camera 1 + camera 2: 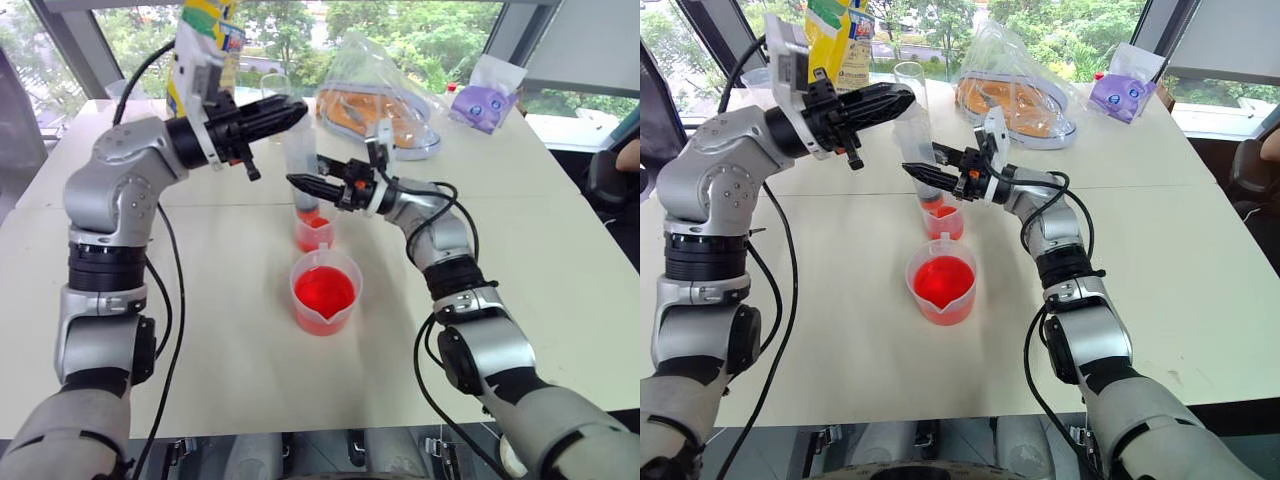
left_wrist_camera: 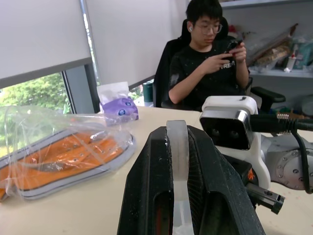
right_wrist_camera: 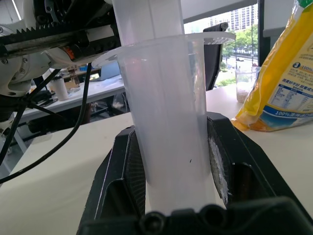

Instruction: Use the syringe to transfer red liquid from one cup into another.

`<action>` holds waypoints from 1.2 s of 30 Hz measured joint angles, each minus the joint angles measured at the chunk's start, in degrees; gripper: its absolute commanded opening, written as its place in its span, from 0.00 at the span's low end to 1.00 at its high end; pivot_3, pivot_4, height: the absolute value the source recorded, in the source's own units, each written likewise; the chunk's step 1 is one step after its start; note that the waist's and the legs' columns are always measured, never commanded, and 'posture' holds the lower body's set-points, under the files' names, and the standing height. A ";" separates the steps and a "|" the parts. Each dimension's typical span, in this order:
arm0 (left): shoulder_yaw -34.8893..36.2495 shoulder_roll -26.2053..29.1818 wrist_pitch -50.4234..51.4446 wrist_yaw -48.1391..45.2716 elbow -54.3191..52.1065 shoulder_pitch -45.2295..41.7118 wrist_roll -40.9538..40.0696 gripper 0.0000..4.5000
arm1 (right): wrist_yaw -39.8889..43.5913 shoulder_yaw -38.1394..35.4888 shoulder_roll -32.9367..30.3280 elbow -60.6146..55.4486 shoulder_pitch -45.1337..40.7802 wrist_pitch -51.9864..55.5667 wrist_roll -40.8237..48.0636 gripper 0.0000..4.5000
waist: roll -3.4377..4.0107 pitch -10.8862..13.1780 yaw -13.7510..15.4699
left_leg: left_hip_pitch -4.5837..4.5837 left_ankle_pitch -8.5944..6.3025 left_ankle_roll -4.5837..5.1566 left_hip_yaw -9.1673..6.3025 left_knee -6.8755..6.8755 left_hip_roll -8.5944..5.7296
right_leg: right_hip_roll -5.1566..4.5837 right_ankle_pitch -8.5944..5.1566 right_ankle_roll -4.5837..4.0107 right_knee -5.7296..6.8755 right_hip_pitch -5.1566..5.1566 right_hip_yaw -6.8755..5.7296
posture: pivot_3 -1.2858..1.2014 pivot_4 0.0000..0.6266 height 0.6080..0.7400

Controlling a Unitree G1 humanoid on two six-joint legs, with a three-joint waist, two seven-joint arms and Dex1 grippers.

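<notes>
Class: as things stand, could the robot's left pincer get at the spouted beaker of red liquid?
Probably not yet: the left pincer is shut on the syringe plunger, though nothing blocks the beaker.

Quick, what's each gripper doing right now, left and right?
Left gripper: shut on the syringe's plunger.
Right gripper: shut on the syringe barrel, tip in the small cup.

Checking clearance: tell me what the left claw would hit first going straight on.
Shut on the syringe plunger, the left claw points toward the right arm's wrist camera; probably that first, depth unclear.
</notes>
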 measured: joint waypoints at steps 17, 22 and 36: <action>-0.58 -0.94 -2.21 0.22 -0.48 2.00 0.02 0.01 | 0.04 0.03 -2.03 -4.33 -0.01 4.43 0.02 0.31 | 0.00 0.00 -0.01 | 0.00 0.00 0.01 -0.01 0.00 0.00 | 0.00 0.00 0.00 0.00 0.00 0.00 | 0.52 0.24 1.00; -0.57 -0.93 -2.25 0.37 -0.73 2.23 0.03 0.01 | 0.04 0.03 -2.03 -4.32 -0.09 4.68 0.02 0.31 | 0.00 0.00 -0.01 | 0.00 0.00 0.01 0.00 0.00 0.00 | 0.00 0.00 0.00 0.00 0.00 0.00 | 0.52 0.24 1.00; 1.06 -1.11 4.07 2.48 0.61 1.50 -1.08 0.70 | -1.82 -2.42 -2.16 -1.49 -1.24 1.57 0.11 0.31 | 0.00 0.00 0.00 | 0.00 0.00 0.01 -0.01 0.00 0.00 | 0.00 0.00 0.00 -0.01 0.00 0.00 | 0.52 0.24 1.00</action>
